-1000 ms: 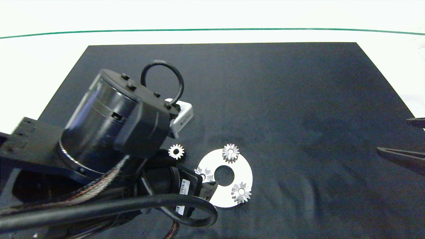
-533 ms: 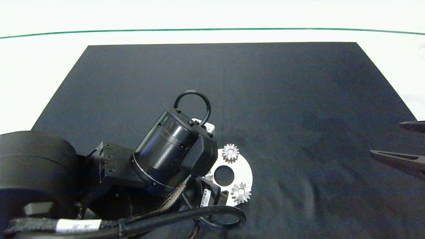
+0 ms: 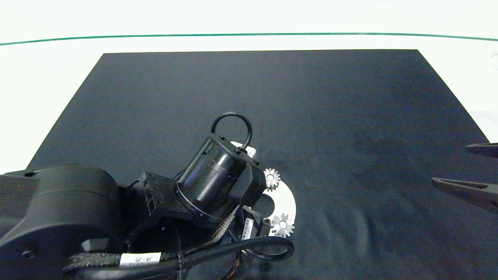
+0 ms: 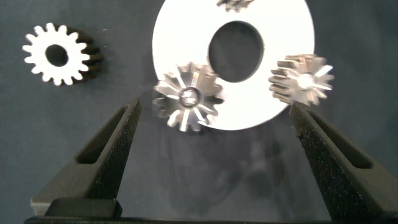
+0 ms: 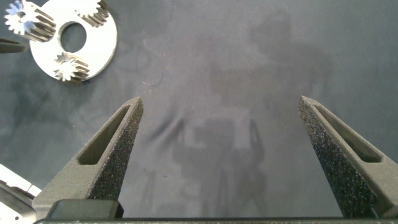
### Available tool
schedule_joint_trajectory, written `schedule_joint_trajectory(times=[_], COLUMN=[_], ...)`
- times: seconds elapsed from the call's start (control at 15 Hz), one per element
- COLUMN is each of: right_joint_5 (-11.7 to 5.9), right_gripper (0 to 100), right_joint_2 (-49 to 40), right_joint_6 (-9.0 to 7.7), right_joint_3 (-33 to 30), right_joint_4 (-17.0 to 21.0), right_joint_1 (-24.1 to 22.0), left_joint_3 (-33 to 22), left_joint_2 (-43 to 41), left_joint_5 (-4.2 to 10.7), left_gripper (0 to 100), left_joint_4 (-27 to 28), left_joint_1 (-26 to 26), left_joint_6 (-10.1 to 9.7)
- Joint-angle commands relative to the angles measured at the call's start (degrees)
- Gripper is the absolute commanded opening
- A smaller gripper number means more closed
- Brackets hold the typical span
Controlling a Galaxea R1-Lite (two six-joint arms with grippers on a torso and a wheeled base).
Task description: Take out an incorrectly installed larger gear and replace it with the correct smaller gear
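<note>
The left arm reaches in from the lower left of the head view, wrist tipped down over the white disc. Its left gripper is spread wide and empty, fingers straddling what looks like the larger gear on the disc's edge. The smaller gear lies on the black mat, upper left in the wrist view. The right gripper hovers at the right edge, wide open, holding nothing.
</note>
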Motion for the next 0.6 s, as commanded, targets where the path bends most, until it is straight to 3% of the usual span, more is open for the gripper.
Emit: schedule_joint_trajectory(times=[0.07,0.6], right_joint_5=[-0.01,-0.01], right_gripper=[100,100], right_joint_2=[0.1,0.2], right_joint_6=[-0.22,-0.22], right_joint_3=[0.4,0.5], right_joint_4=[0.1,0.1], right_joint_1=[0.4,0.6], left_joint_3=[0.0,0.5], left_joint_2=[1.4,3.2], left_joint_5=[0.24,0.24], left_gripper=[100,100], left_joint_4=[0.0,-2.0], left_joint_1=[0.3,0.9], left_joint_6=[-0.14,-0.14])
